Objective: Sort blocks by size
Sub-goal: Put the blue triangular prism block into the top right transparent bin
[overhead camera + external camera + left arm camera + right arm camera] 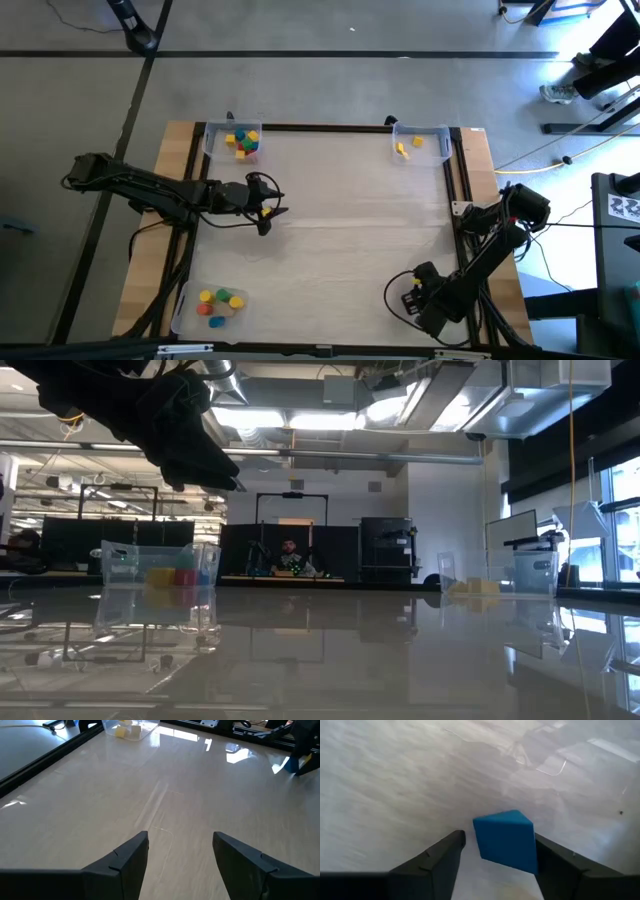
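My right gripper point(410, 296) is low over the table's near right part, fingers open, with a blue block point(505, 841) between them. My left gripper point(270, 208) hangs open and empty above the table's left middle; it also shows in the left wrist view point(180, 855) and in the low view point(205, 460). Coloured blocks lie in a clear tray at the far left point(240, 141) and in a tray at the near left point(218, 303). Yellow blocks lie in a tray at the far right point(408, 147). My right gripper has the blue block between its open fingers. One finger point(560, 865) lies against the block's side point(530, 852); the other finger point(445, 855) stands a small gap away. The block sits tilted, one corner edge turned toward the camera. Whether it rests on the table I cannot tell.
Black rails point(455, 180) run along the table's sides and far edge. The pale tabletop point(350, 220) lies bare between the trays. A person sits in the room beyond the table point(289, 557).
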